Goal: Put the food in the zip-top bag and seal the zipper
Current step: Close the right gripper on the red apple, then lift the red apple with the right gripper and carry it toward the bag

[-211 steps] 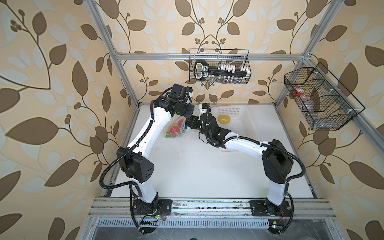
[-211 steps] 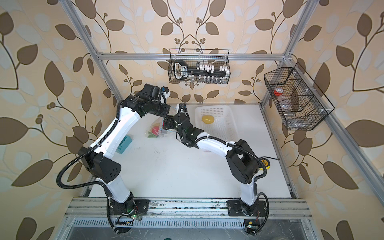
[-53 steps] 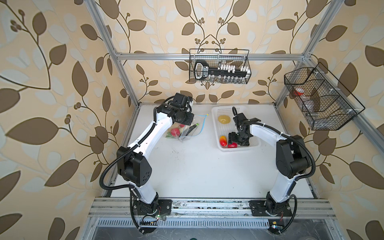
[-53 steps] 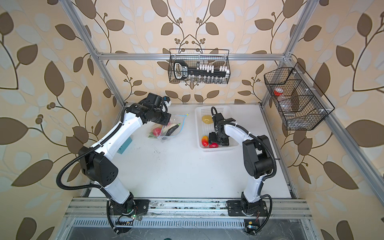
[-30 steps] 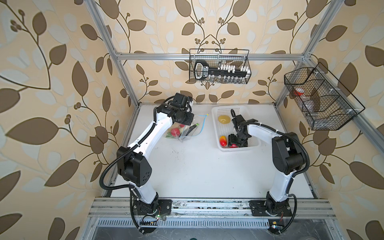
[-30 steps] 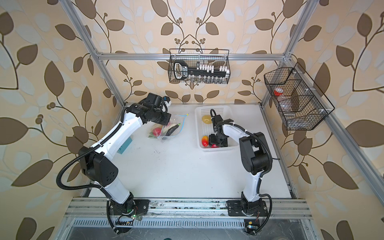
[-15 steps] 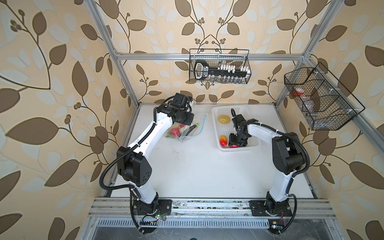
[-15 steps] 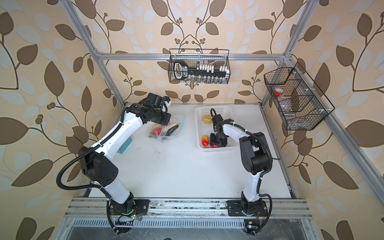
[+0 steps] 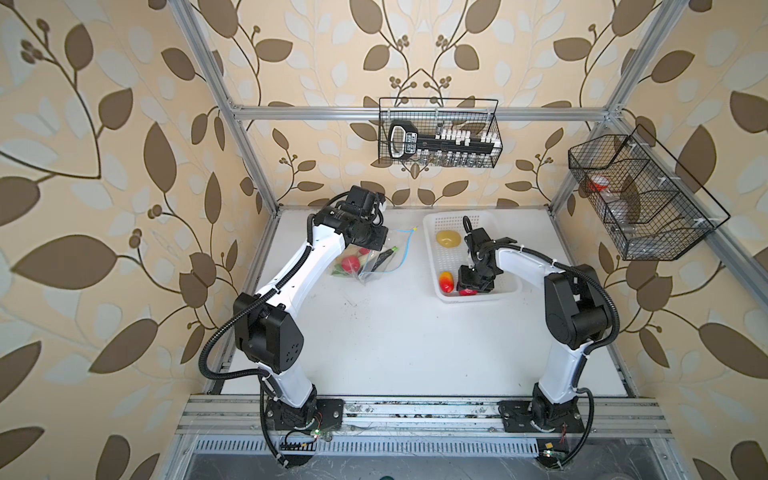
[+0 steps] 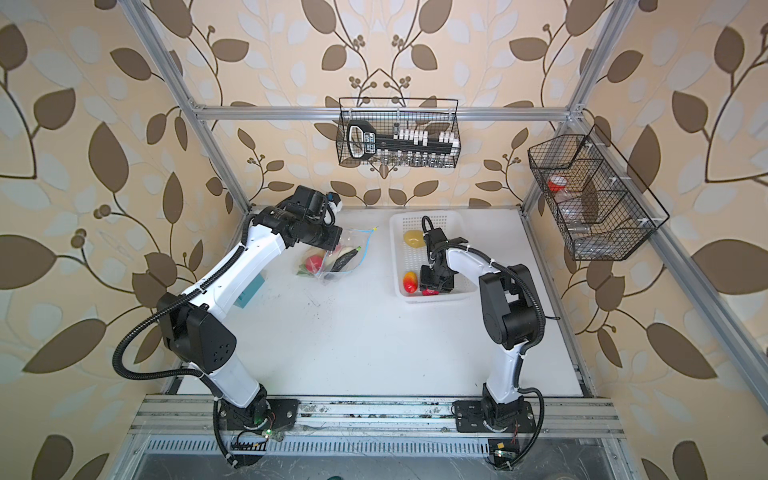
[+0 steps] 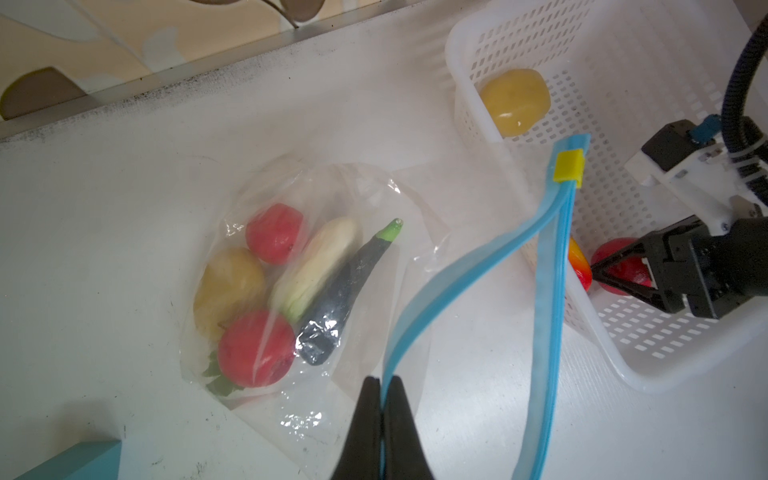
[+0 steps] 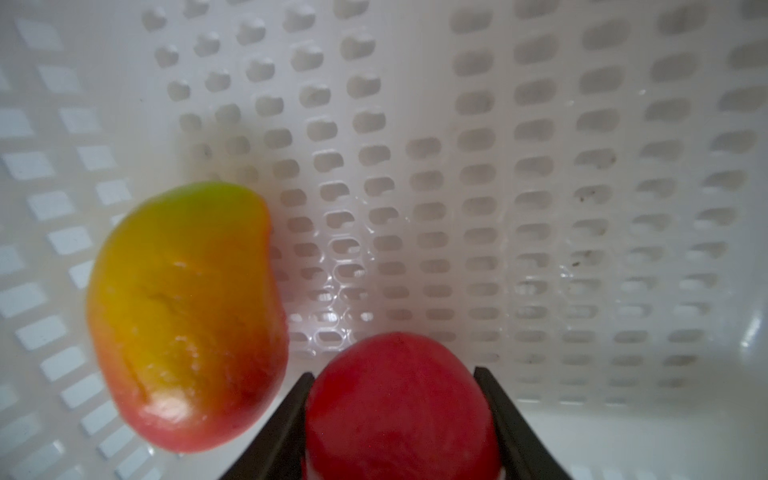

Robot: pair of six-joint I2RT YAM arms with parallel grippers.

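Observation:
The clear zip-top bag (image 11: 365, 187) lies at the back left in both top views and holds two red tomatoes, a potato, a white-green cabbage, a dark eggplant and a green leaf. My left gripper (image 11: 381, 380) is shut on one side of the blue zipper (image 11: 552, 291), holding the mouth apart; the yellow slider (image 11: 567, 166) sits at the strip's end. My right gripper (image 12: 392, 374) is down in the white basket (image 9: 478, 297), shut on a red tomato (image 12: 399, 407). A red-yellow mango (image 12: 183, 316) lies beside it. A yellow potato (image 9: 448, 238) rests at the basket's far end.
A teal block (image 10: 249, 293) sits by the left arm near the table's left edge. Black wire baskets hang on the back wall (image 9: 438, 133) and the right wall (image 9: 640, 195). Bare white table lies between the bag and the basket.
My right arm left the bag's mouth, went to the basket, and its jaws have closed on the red tomato. My left gripper has kept its hold on the zipper strip.

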